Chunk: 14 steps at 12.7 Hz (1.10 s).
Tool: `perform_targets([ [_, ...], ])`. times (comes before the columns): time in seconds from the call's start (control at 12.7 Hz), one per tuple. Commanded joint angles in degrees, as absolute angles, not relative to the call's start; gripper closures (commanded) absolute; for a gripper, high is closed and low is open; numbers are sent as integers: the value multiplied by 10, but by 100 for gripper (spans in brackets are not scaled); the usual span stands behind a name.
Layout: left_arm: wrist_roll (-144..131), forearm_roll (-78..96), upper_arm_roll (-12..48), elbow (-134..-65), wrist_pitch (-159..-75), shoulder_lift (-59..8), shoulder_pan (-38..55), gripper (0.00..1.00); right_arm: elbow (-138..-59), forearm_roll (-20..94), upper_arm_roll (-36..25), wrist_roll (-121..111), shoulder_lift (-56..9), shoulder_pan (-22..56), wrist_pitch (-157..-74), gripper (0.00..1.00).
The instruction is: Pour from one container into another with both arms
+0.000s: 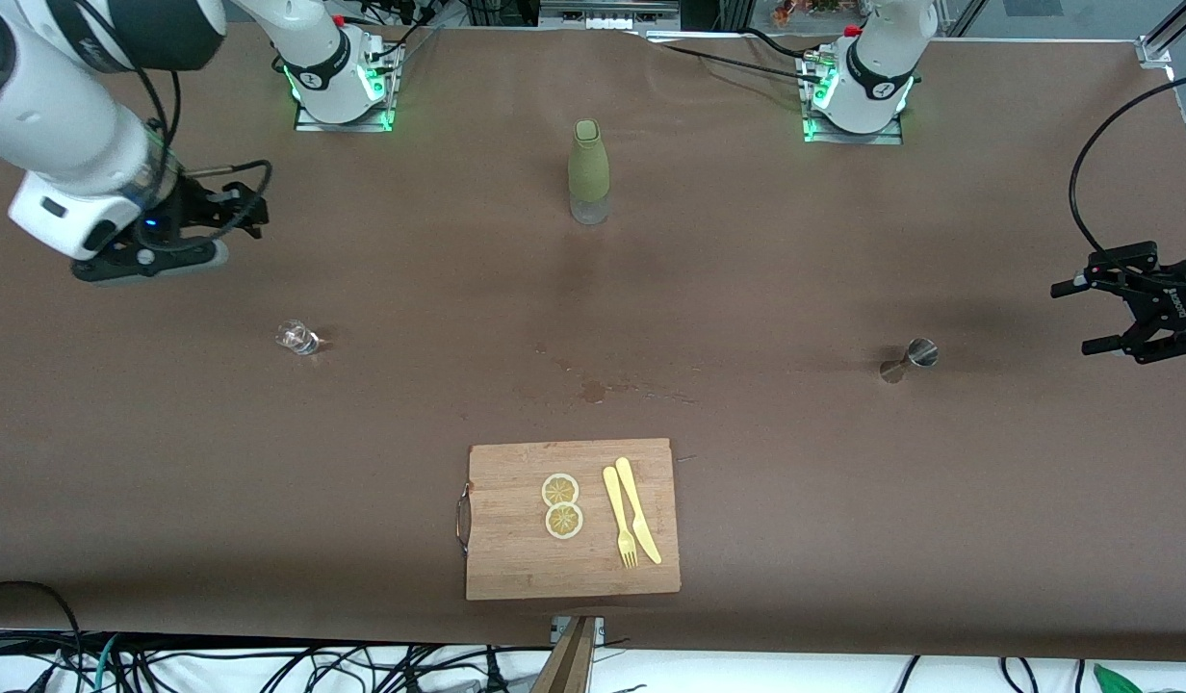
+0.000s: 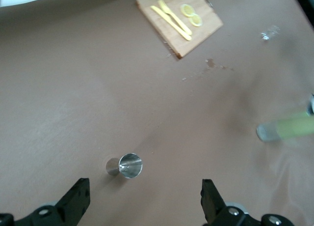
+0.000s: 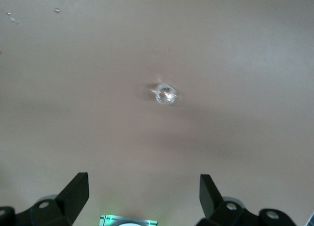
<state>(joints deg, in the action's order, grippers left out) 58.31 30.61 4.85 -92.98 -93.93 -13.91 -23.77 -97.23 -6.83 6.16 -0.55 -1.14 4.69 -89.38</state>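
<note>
Small clear glass cup [image 1: 297, 338] toward right arm's end from wooden cutting board [image 1: 516, 568]: prob light, fragile, slippery; grip sides. Steel jigger [image 1: 911, 359] toward left arm's end: stiff; take waist. Right gripper [image 3: 142, 196] over cup, left gripper [image 2: 144, 204] over jigger, both spread, empty.

White arms [image 1: 64, 125] — black tools [image 1: 1132, 303], cables.

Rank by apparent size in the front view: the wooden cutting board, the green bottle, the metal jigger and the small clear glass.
1. Wooden cutting board, clearly the largest.
2. Green bottle with a clear base.
3. Metal jigger and small clear glass: both tiny and look about alike, so I would not rank them.
</note>
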Motion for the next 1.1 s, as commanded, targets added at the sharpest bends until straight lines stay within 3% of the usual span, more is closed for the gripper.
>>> perform_targets([
  [0.0, 446, 254, 76, -947, -964, -99, -229, 0, -971, -44, 33, 5, 15, 33, -882, 0],
  [0.55, 213, 173, 144, -938, -962, -78, -218, 0, -938, -33, -25, 6, 25, 31, -887, 0],
  [1.02, -124, 38, 271, -937, -930, -29, -220, 0, -936, -32, -34, 9, 21, 38, -896, 0],
])
